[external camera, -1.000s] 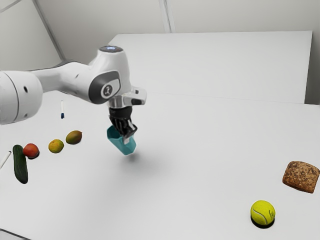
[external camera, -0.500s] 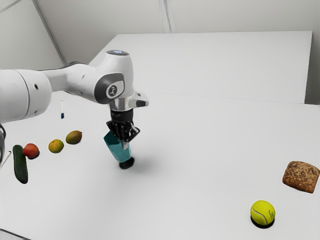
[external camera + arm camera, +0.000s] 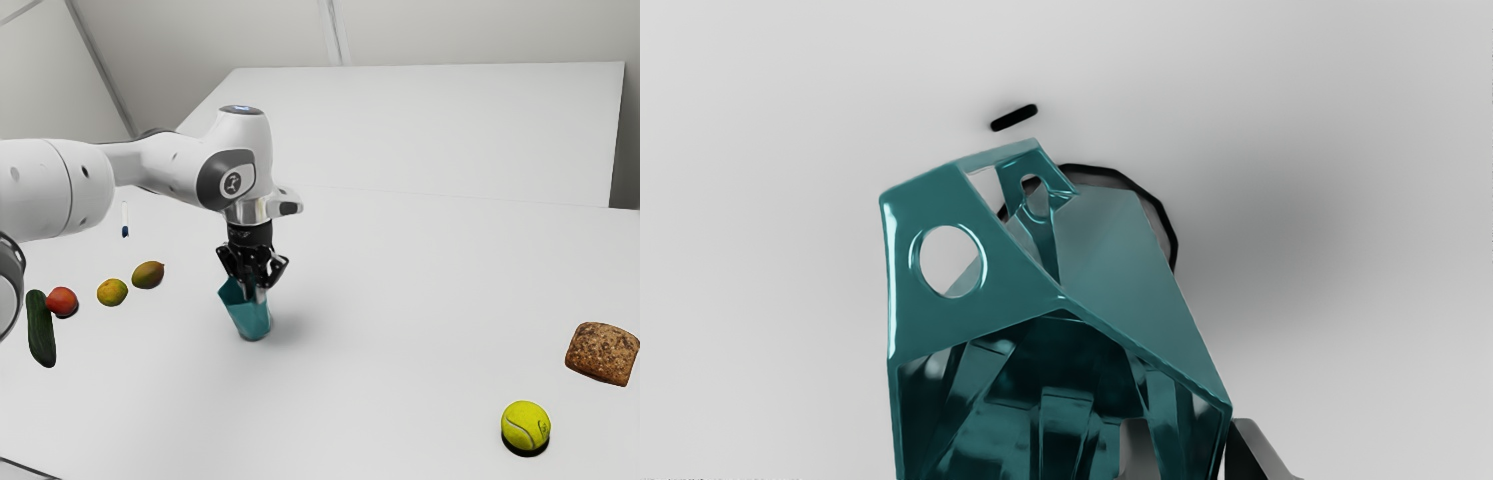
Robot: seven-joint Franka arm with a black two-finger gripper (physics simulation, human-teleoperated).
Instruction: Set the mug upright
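1. While the white arm (image 3: 232, 150) reaches in from the exterior view's left, its forearm runs nearly level above the table (image 3: 400, 350), and past the bulky wrist the hand drops almost straight down, so that the gripper (image 3: 255, 293) points at the tabletop.
2. The teal mug (image 3: 250, 318) is beneath the hand, mouth up but leaning, its rim tipped toward the exterior view's left (close to upright, though not quite). Its base is down by the table; whether the two touch, I cannot tell.
3. The fingers (image 3: 1258, 452) are clenched on the mug's wall near the rim, one inside the mouth and the other against the outside. The handle (image 3: 926, 327), pierced by a round hole, stands on the side away from them.
4. Well apart, toward the exterior view's right, sits the brown bread (image 3: 602, 353).
5. Near the exterior view's left edge lies the cucumber (image 3: 41, 328).
6. The tennis ball (image 3: 526, 425) is near the bread.
7. The mango (image 3: 148, 275), the yellow-green fruit (image 3: 112, 292) and the red tomato (image 3: 61, 301) form a loose row, the tomato just beside the cucumber.
8. Beyond them lies a slim marker (image 3: 125, 218).
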